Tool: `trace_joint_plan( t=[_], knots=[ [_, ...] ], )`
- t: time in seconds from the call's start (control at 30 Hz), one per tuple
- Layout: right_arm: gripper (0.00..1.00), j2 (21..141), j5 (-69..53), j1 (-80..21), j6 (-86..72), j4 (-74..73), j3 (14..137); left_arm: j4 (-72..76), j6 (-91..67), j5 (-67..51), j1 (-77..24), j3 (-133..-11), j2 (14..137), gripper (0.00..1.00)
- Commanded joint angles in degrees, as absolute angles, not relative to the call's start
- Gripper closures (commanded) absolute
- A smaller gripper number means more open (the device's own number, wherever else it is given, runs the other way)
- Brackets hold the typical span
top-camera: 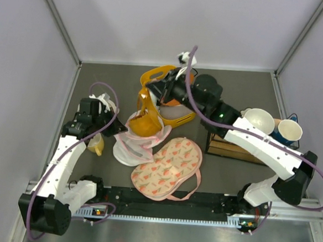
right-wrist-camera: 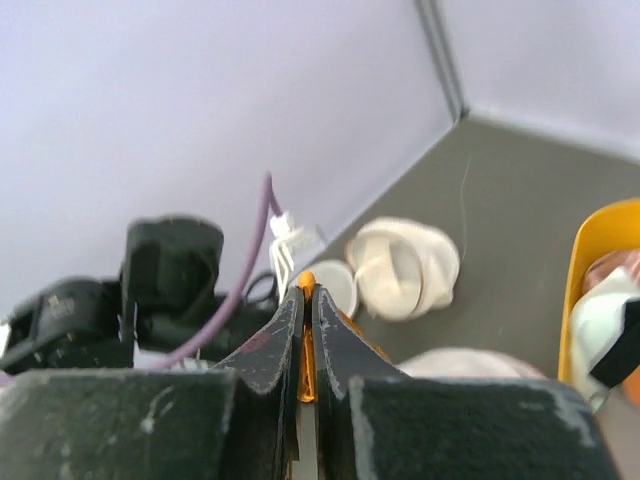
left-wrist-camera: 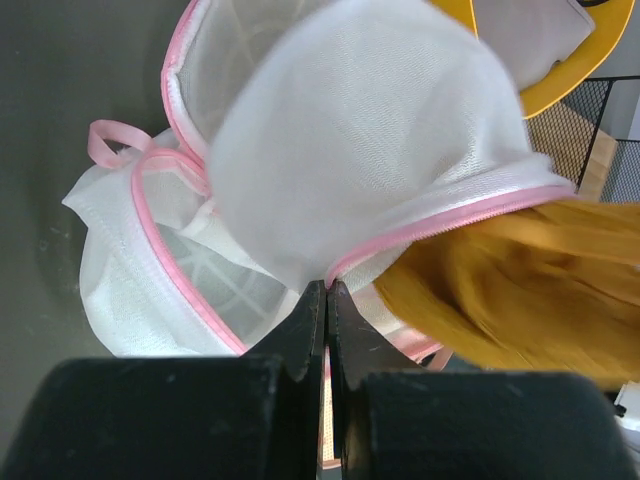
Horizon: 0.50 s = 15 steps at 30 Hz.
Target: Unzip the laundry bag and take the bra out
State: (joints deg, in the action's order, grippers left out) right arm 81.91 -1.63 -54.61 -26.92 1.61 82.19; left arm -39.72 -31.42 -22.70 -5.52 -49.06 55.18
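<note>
One bra point(right-wrist-camera: 306, 345) between the right jaws

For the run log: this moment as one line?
left gripper: shut on white mesh pink-zippered laundry bag | right gripper: shut on burnt-orange bra | bra: partly out of bag

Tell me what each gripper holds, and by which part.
The left gripper pinches the laundry bag by its pink zipper edge. The right gripper pinches the bra by a thin orange edge or strap; which, I cannot tell.
</note>
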Motion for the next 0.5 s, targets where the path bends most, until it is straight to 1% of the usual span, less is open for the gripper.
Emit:
trace_joint_plan(
  t=[0.0,0.03,0.17,0.33,0.47],
  knots=[
    [1.00,78.9,-0.2,-51.3,-24.2,5.0,89.7,-36.5,-31.3,-23.2,-5.1,-48.4,55.5,1.00],
    [1.00,78.9,2.0,-51.0,-23.8,5.1,91.0,-36.5,-31.3,-23.1,-5.0,-48.3,55.5,1.00],
    [1.00,80.3,3.3,-48.5,-23.7,5.4,94.8,-36.2,-31.1,-23.3,-5.0,-47.8,56.0,1.00],
    [1.00,85.6,3.6,-45.3,-24.3,3.9,101.4,-37.4,-30.8,-22.9,-4.9,-48.9,56.3,1.00],
    [1.00,87.7,5.5,-42.3,-23.9,3.0,100.8,-38.8,-30.9,-22.3,-4.6,-51.1,54.2,1.00]
  ],
)
